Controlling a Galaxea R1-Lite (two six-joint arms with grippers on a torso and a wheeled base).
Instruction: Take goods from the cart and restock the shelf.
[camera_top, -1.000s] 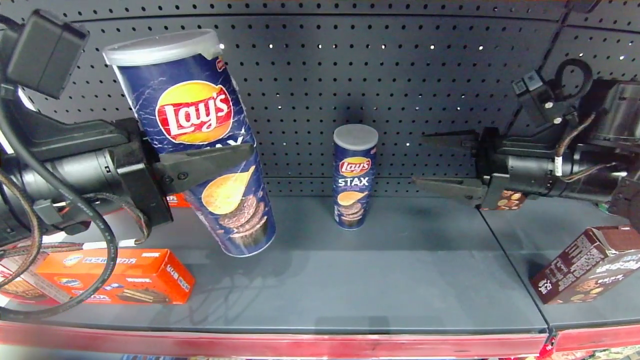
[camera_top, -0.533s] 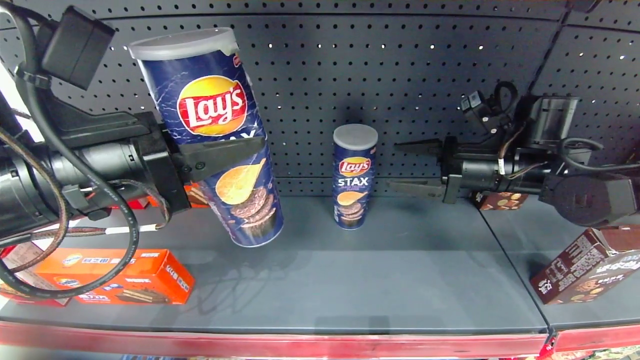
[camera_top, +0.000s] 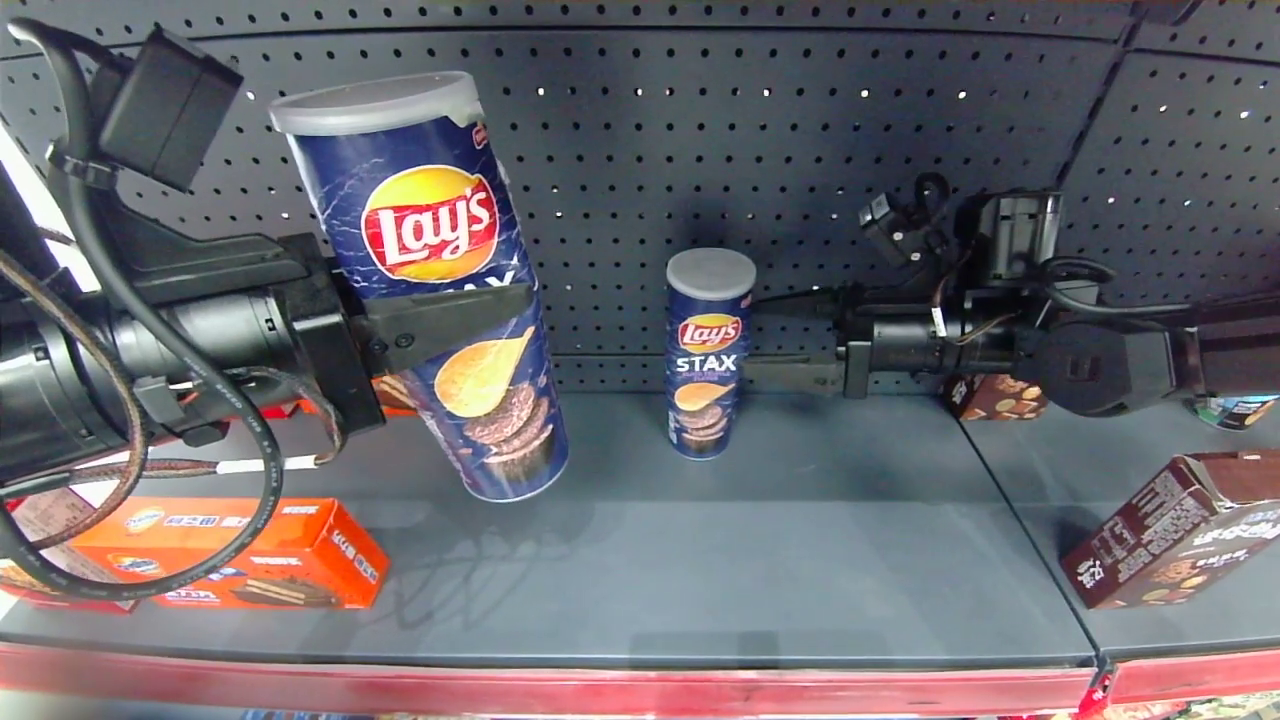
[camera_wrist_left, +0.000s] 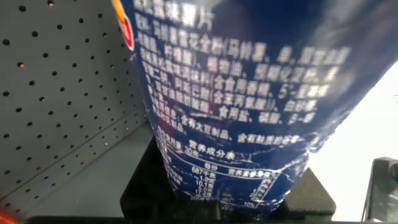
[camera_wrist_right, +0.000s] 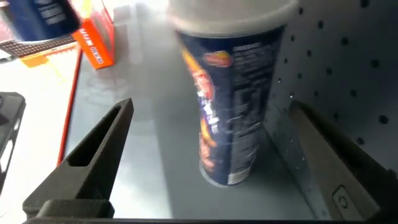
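Right gripper (camera_top: 760, 336) has slid left, and the small can (camera_top: 710, 355), standing at the back of the shelf (camera_top: 800, 560), now sits just ahead of its open jaws. Left gripper (camera_top: 500, 300) has moved a bit right; its jaws squeeze the big can (camera_top: 400, 170), tilted above the shelf. One left jaw hides behind that can. A cable covers part of the orange box (camera_top: 330, 560). The brown box (camera_top: 1160, 540) is cut off at the edge.

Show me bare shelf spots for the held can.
Widest bare patch: shelf front, between orange box and brown box, ahead of the standing can. Also between held can and standing can. Crowded: standing can's right, where the open right pincer sits.
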